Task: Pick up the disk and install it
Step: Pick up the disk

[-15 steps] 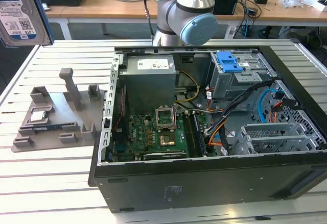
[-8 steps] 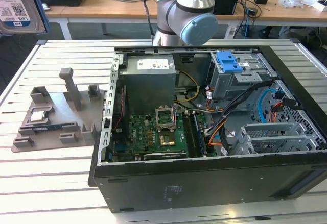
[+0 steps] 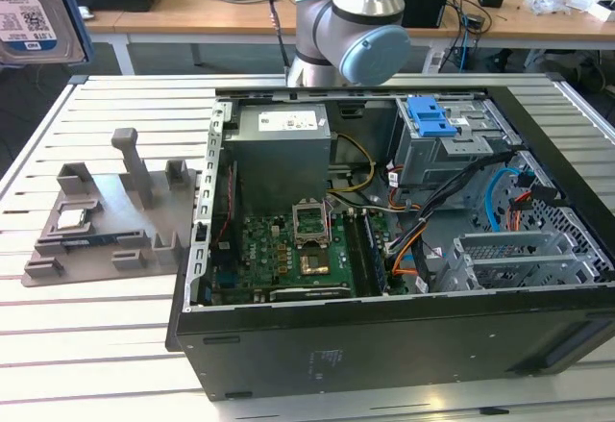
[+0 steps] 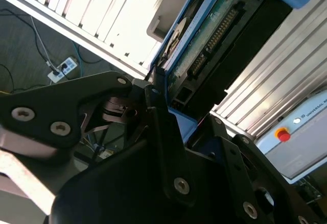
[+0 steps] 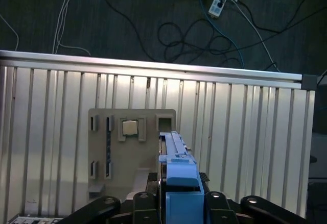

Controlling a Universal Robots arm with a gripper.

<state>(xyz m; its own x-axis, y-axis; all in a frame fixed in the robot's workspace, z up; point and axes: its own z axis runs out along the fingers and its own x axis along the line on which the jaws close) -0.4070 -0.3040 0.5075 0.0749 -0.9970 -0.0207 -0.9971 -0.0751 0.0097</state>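
The disk (image 3: 36, 7) hangs high in the air at the exterior view's far left, above the slatted table, its white-and-blue label facing the camera. In the first wrist view the disk (image 5: 175, 155) is seen edge-on, its blue frame rising from between the black fingers of my gripper (image 5: 176, 199), over the grey fixture (image 5: 102, 155). In the second wrist view the disk (image 4: 214, 27) shows its green circuit board and connector, with my gripper (image 4: 159, 104) shut on its lower end.
An open black computer case (image 3: 384, 345) lies on the table, with a blue bracket (image 3: 430, 114) on its drive bay at the back. The grey fixture (image 3: 106, 239) at the exterior view's left holds a small silver chip (image 3: 72, 218). The arm's base (image 3: 351, 18) stands behind the case.
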